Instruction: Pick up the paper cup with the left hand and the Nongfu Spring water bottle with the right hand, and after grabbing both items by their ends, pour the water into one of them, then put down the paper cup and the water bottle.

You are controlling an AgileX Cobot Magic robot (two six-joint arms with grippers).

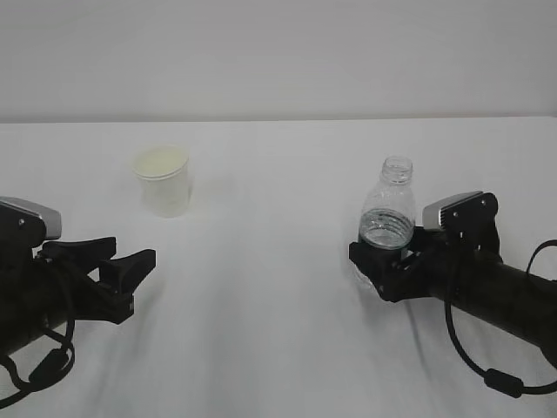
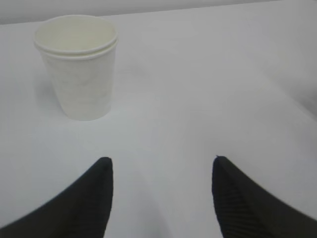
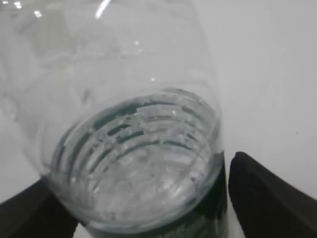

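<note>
Nearest the camera, the black left hand [image 1: 130, 266] is held low over the white table [image 1: 261, 296] with its jaws spread and empty, while the black right hand [image 1: 383, 270] has its wide-spread jaws around the clear ribbed plastic Nongfu Spring water bottle [image 1: 388, 213], a small gap showing beside one finger [image 3: 262, 198]. The bottle stands upright, capless. Farther back, the small white paper cup [image 1: 163, 180] stands upright, well apart from the left hand's fingers [image 2: 94, 198].
</note>
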